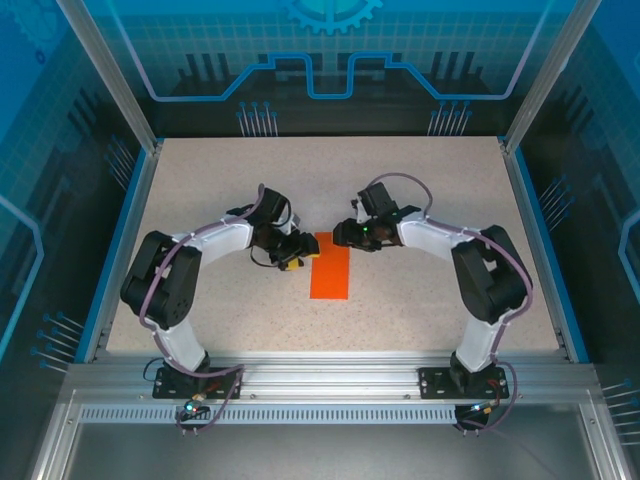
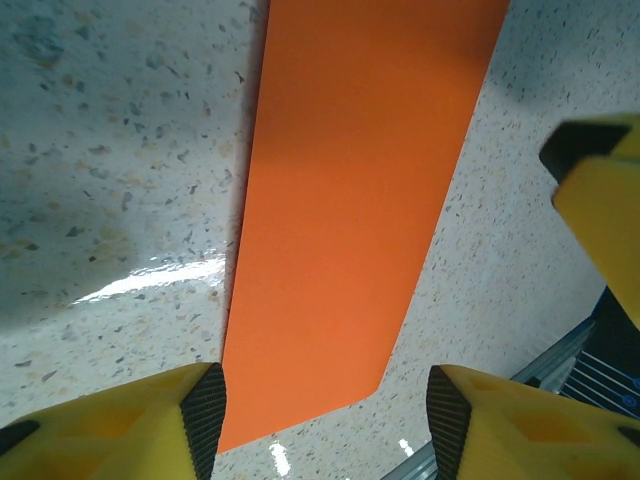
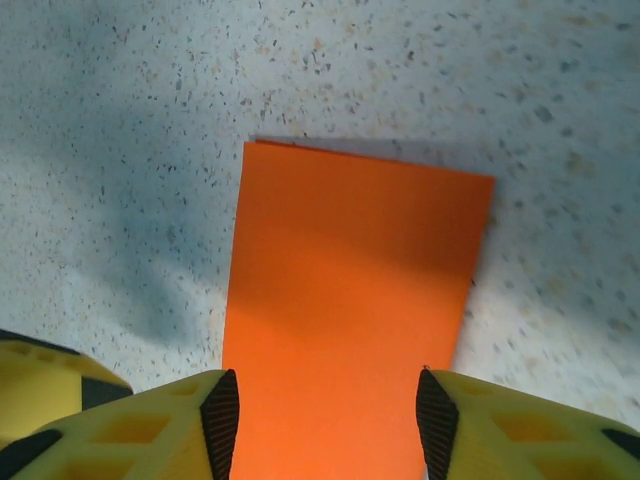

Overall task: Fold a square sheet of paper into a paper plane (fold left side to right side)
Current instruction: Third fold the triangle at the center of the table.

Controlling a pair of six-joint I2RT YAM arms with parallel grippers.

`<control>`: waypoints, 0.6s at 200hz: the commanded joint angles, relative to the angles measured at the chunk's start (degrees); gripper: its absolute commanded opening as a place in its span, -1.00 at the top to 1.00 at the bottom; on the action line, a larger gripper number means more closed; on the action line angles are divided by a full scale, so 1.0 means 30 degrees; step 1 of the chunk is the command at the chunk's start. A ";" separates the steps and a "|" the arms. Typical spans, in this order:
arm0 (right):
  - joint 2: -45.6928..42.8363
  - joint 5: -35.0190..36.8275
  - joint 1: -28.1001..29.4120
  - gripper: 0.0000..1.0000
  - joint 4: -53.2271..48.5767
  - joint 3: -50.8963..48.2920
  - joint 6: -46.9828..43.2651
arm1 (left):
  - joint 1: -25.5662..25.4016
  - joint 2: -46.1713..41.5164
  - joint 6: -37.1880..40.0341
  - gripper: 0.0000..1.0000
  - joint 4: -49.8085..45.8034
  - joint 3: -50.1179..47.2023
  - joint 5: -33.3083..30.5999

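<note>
The left arm rises from its base at the near edge, bends at a raised elbow and sends its forearm inward and to the right, low over the speckled table. The left gripper sits just beside the left edge of the orange sheet of paper, near its far end. In the left wrist view the left gripper stands spread wide. Its black pads are apart by about the width of the strip, and they clasp nothing. The left pad overlaps one corner of the paper, but whether it touches cannot be told.

The sheet lies flat at the middle of the table as a narrow rectangle, folded in half. Its long sides run away from the arm bases.

The right arm mirrors the left, with its elbow up and its forearm reaching inward to the left. The right gripper is at the paper's far right corner. In the right wrist view the right gripper is likewise spread apart and holds nothing. One pad flanks each long edge of the paper, whose short end lies square ahead. Contact with the sheet cannot be made out.
</note>
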 commanded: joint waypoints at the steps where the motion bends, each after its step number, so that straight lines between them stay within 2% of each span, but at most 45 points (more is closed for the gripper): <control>1: 0.1286 -0.0114 0.0170 -0.02 -0.0341 0.1148 -0.0155 | 0.0054 0.0521 0.0537 -0.16 0.0294 -0.0425 0.1165; 120: 0.4079 0.0341 0.0157 0.12 -0.2226 0.2970 -0.1891 | -0.0034 0.1547 0.0946 -0.15 -0.0198 -0.0408 0.1638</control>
